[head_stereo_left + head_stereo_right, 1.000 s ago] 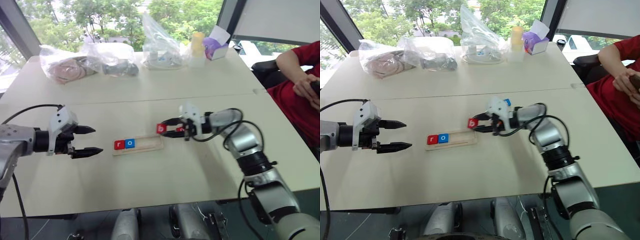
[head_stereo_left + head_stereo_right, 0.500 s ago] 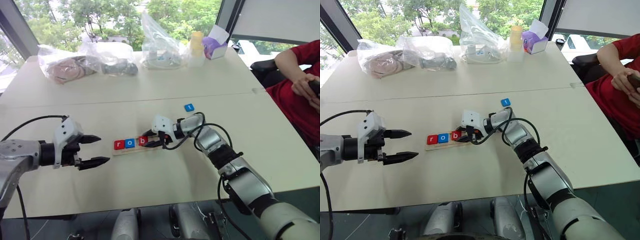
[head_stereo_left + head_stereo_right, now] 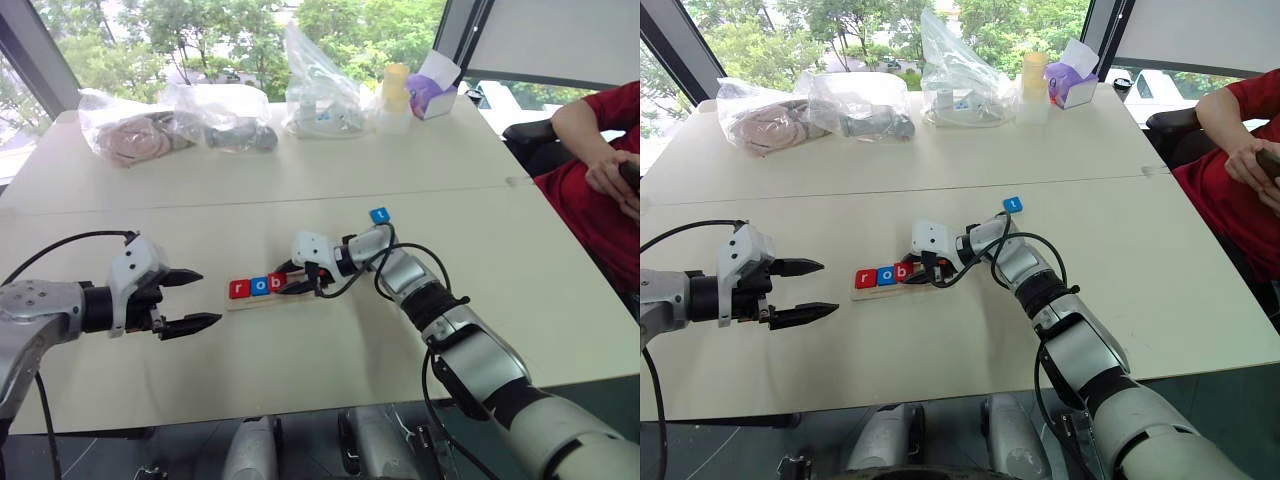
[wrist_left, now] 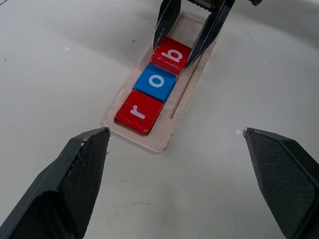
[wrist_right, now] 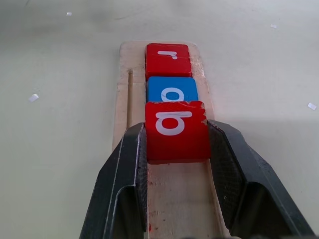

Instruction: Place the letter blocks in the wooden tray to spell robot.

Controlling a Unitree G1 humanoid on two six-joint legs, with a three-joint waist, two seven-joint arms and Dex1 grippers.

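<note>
While gripped, the b block (image 5: 176, 130) sits squarely along the tray (image 5: 130, 89).

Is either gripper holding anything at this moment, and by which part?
The right gripper is shut on the red b block, pinching its two opposite side edges, in the wooden tray. The left gripper is open and holds nothing.

Setting: we took it for an office or lab meeting room: long pale table (image 3: 300, 350), large windows (image 3: 200, 30) onto trees, roller blind (image 3: 560, 40), seated person (image 3: 600, 180) alongside.
</note>
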